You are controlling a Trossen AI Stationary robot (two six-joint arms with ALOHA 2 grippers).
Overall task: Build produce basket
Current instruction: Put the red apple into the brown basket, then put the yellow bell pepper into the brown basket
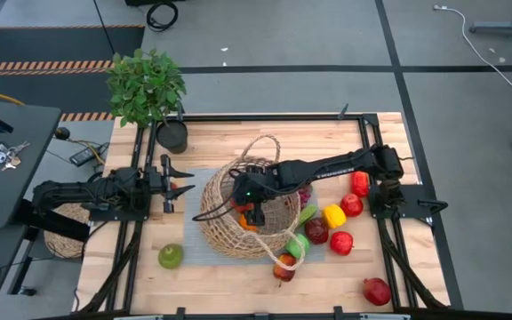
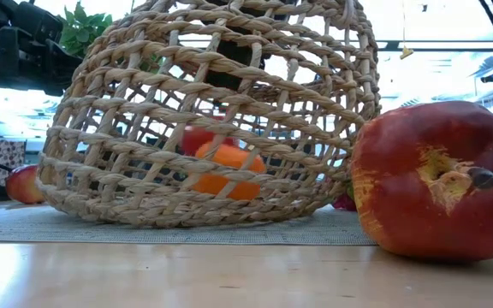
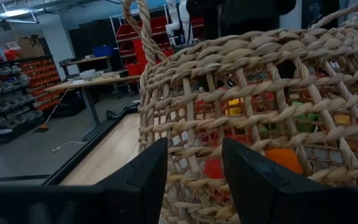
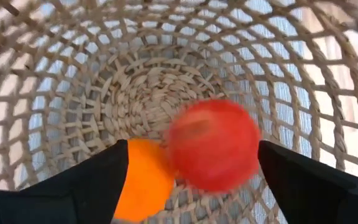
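Observation:
The tan wicker basket [image 1: 225, 227] stands upright on a grey mat, its mouth facing up. My right gripper [image 1: 252, 213] reaches into the mouth, slanting down, fingers open [image 4: 192, 144]. Beyond the fingers a blurred red apple [image 4: 213, 143] shows against the basket's bottom, next to an orange [image 4: 138, 180] that rests on the bottom. More produce lies outside by the basket, among it a yellow pepper [image 1: 333, 215]. My left gripper [image 1: 188, 181] waits level at the left, fingers apart [image 3: 194, 146], short of the basket's left side. My right gripper: the blurred red apple stands well apart from one finger [image 4: 114, 168], and I cannot tell whether its edge [image 4: 253, 146] touches the other finger. Nothing shows as pinched.
Red, green and dark fruits [image 1: 341, 243] cluster right of the basket. A pomegranate [image 1: 376, 291] sits near the front right corner and a green apple [image 1: 170, 257] at the front left. A potted plant [image 1: 147, 84] stands at the far left. A big red apple [image 2: 439, 180] fills the low view's right.

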